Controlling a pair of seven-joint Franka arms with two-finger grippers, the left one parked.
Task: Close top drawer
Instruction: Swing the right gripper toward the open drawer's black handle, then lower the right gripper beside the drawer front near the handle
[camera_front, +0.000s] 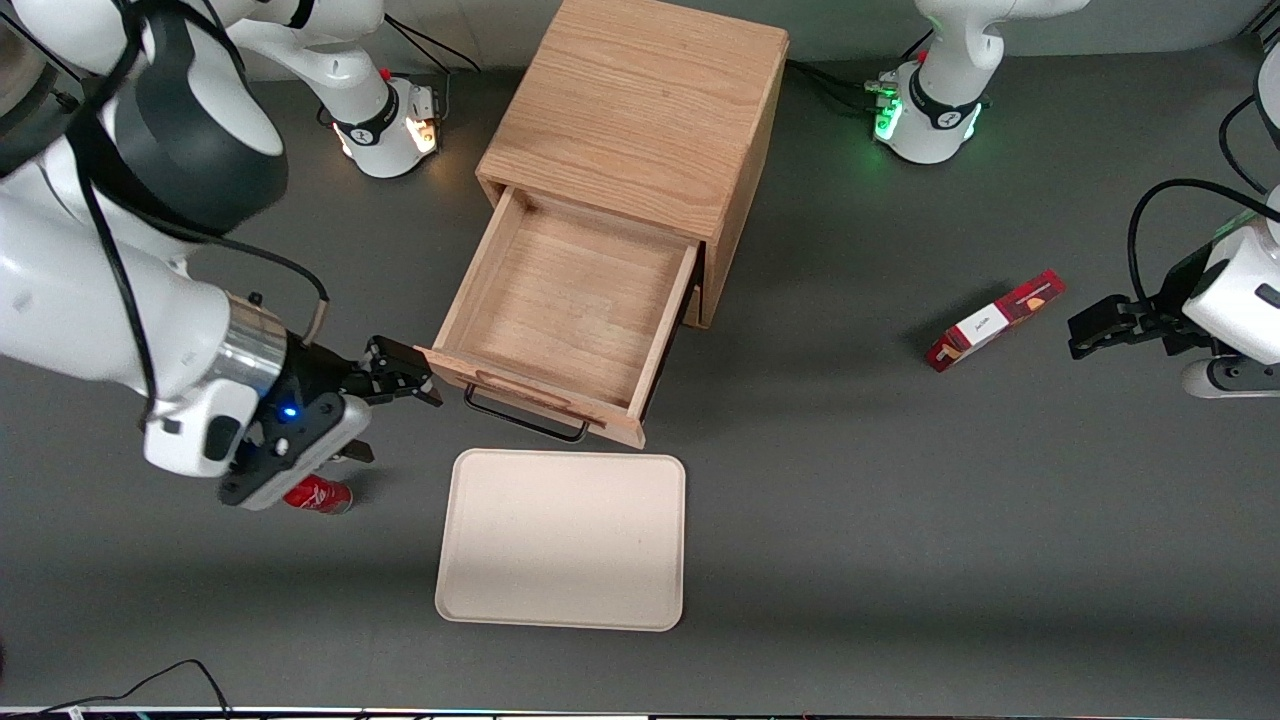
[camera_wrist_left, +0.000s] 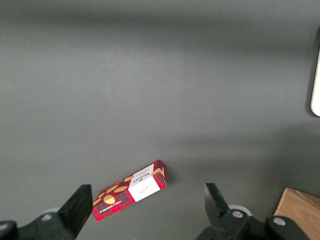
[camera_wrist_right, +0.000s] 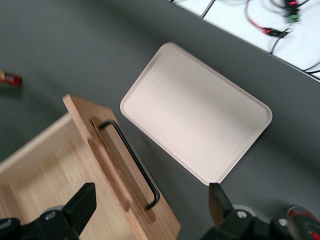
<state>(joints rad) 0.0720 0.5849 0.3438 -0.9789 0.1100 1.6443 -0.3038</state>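
The top drawer of the small oak cabinet stands pulled far out, its shallow wooden box empty. Its black wire handle runs along the drawer front, on the side facing the front camera. My right gripper is open and empty, well above the end of the drawer front that lies toward the working arm's end of the table. In the right wrist view the open fingers straddle the drawer front and the handle. The lower drawer is hidden.
A cream tray lies on the grey table nearer the front camera than the drawer; it also shows in the right wrist view. A red can lies under my wrist. A red box lies toward the parked arm's end.
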